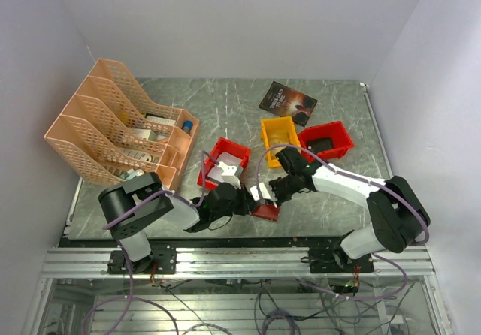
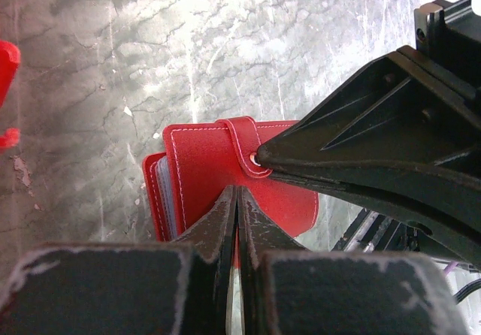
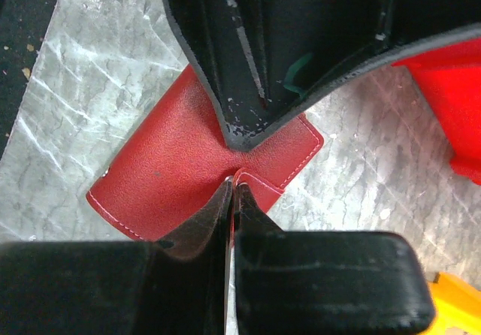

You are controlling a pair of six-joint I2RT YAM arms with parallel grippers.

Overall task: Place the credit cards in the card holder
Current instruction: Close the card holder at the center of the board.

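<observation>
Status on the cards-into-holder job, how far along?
Done: nothing yet. The card holder is folded shut and its snap tab looks fastened.
In hand: the left gripper holds nothing, its tips against the holder's face, and the right gripper pinches the tab end, both jaws closed.
Left: open it, then load the cards. The pale flat items in the red bin may be them, but they are too small to confirm.

No text is legible; lettering on the booklet (image 1: 288,102) is too small.

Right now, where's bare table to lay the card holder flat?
Bare: rear centre, between file organizer and booklet; rear-right corner past it. Crowded: front centre, where left gripper and right gripper are at the card holder beside the red bin.
</observation>
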